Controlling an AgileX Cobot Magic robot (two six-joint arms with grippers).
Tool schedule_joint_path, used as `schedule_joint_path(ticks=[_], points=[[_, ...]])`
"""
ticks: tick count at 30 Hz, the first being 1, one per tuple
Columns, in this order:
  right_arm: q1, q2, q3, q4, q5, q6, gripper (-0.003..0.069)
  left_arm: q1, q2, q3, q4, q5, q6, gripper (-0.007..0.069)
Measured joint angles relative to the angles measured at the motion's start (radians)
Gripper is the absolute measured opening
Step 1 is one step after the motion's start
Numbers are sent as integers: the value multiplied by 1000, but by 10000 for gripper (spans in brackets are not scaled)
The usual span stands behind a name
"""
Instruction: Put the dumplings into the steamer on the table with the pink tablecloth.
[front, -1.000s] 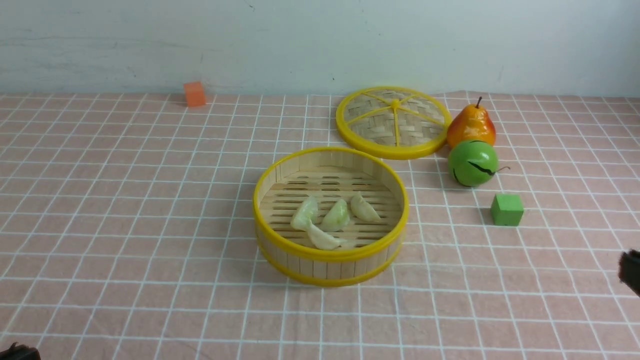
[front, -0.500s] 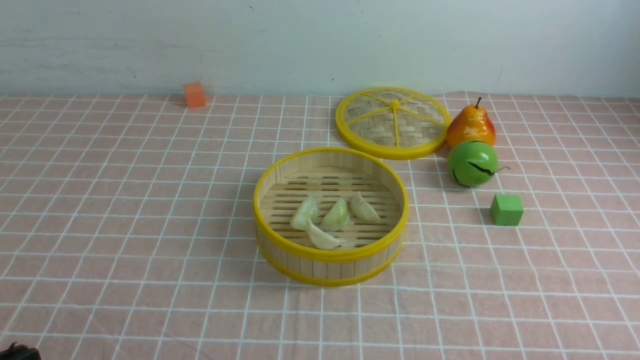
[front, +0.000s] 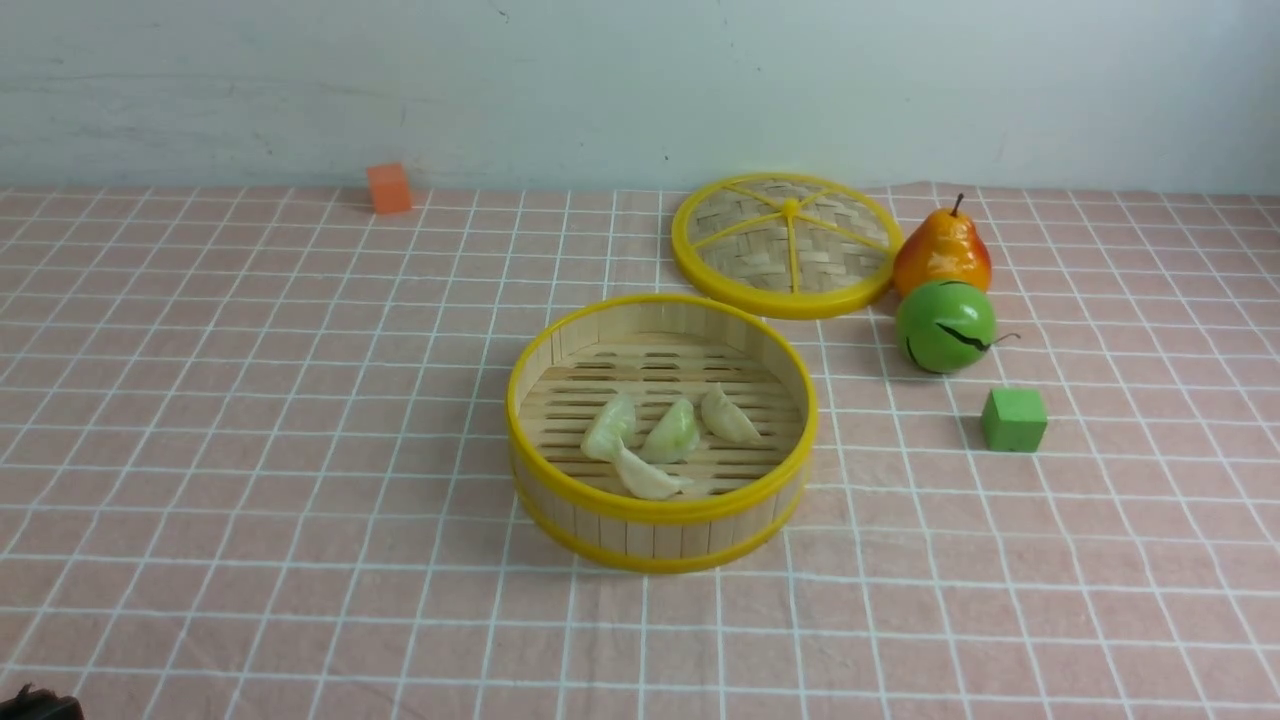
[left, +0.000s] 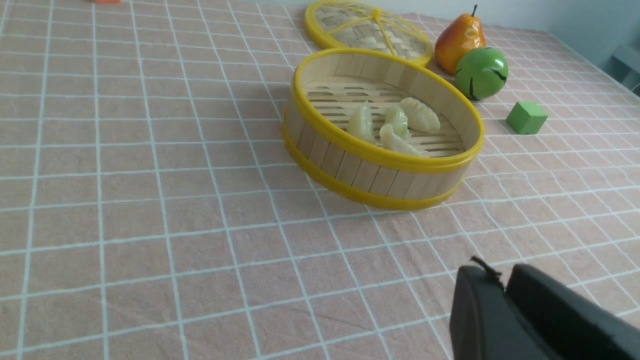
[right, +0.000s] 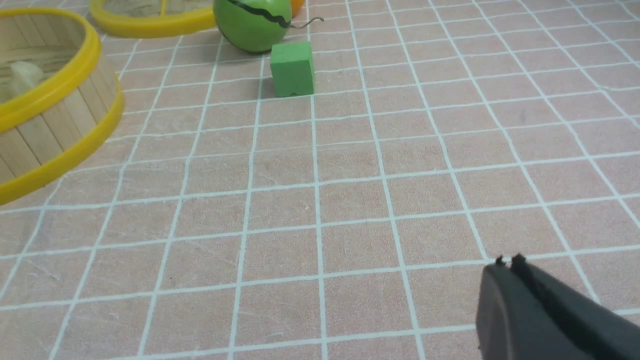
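All four dumplings (front: 660, 440) sit inside the steamer (front: 660, 540), mid-table. Left gripper (left: 505, 295) is nearer, steamer ahead to its right; jaws look together, empty. Right gripper (right: 507, 267) closed, empty, steamer to its left.

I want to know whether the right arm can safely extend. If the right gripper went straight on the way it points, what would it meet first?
Mostly bare pink tablecloth. Farther along that line stands the green cube, with the green round fruit just behind it. The right gripper is shut and low over the cloth, so the cube looks likeliest, though depth is uncertain.
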Motion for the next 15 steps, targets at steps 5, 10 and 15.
schedule_joint_path(ticks=[5,10,15], points=[[0,0,0,0,0,0,-15,0,0,0,0,0,0,78],[0,0,0,0,0,0,-10,0,0,0,0,0,0,83],[0,0,0,1,0,0,-3,0,0,0,0,0,0,90]])
